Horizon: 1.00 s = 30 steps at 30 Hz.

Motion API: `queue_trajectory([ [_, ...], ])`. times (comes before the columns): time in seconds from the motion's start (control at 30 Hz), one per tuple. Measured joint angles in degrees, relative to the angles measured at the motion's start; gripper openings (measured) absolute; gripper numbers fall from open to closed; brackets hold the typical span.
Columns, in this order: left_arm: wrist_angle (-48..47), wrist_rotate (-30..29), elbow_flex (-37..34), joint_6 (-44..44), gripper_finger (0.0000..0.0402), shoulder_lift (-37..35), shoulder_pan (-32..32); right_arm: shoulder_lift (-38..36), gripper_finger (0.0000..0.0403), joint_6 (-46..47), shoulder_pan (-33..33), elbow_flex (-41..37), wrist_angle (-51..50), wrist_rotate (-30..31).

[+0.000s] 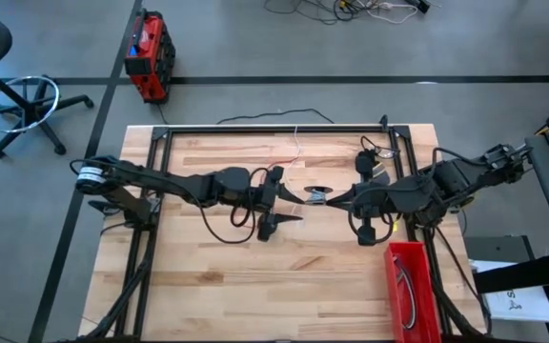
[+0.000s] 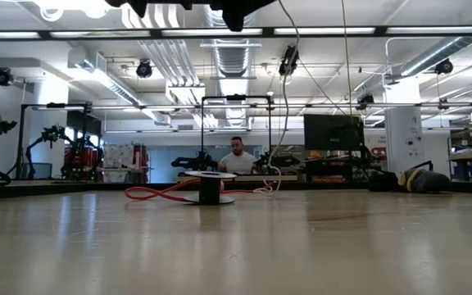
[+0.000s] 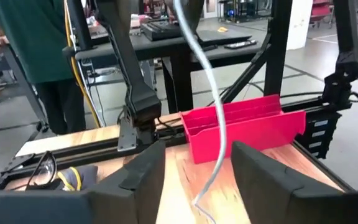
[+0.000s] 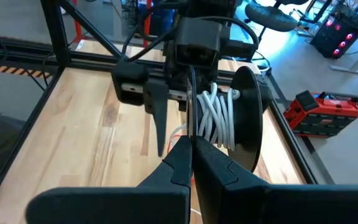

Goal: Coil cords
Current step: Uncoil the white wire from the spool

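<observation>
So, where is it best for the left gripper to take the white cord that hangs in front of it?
Grip the white cord on its hanging stretch, a little above the loose end. That part runs almost upright between the open fingers of the left gripper, so moving straight forward and shutting across it should probably hold.
</observation>
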Motion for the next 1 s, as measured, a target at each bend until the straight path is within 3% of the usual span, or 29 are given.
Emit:
queue_trajectory([
  [0.13, 0.10, -0.06, 0.00, 0.02, 0.0130, 0.11, 0.00, 0.05, 0.0000, -0.17, 0.00, 0.00, -0.10, 0.00],
  [0.3, 0.01, -0.14, 0.00, 0.96, 0.0020, -1.71, 0.00, 0.02, 0.0000, -0.42, 0.00, 0.00, -0.22, 0.00],
  [0.4, -1.60, -2.17, 0.04, 2.81, 0.0011, -3.79, 0.00, 0.02, 0.0000, -0.79, 0.00, 0.00, -0.14, 0.31],
  [0.47, -8.85, -3.21, 2.10, 4.35, 0.0006, -6.02, 0.23, 0.00, 0.0000, -0.93, 0.00, 0.00, -0.03, 0.46],
  [0.63, -32.00, -3.70, 18.54, 12.18, 0.0002, -7.89, 0.81, 0.06, 0.0000, -4.19, -0.15, 2.13, 0.03, 1.86],
  [0.8, -47.01, -2.66, 37.22, 18.98, 0.0001, -5.19, 1.78, 0.46, 0.0000, -5.29, -2.89, 3.31, 0.28, 1.87],
  [0.9, -52.23, -0.99, 46.76, 20.87, 0.0001, -2.60, 3.31, 1.59, 0.0000, -5.38, -5.53, 3.19, 1.36, -1.45],
  [1.0, -56.96, 0.25, 54.06, 21.10, 0.0001, 0.40, 5.19, 3.62, 0.0000, -7.43, -7.80, 3.17, 5.30, -9.45],
])
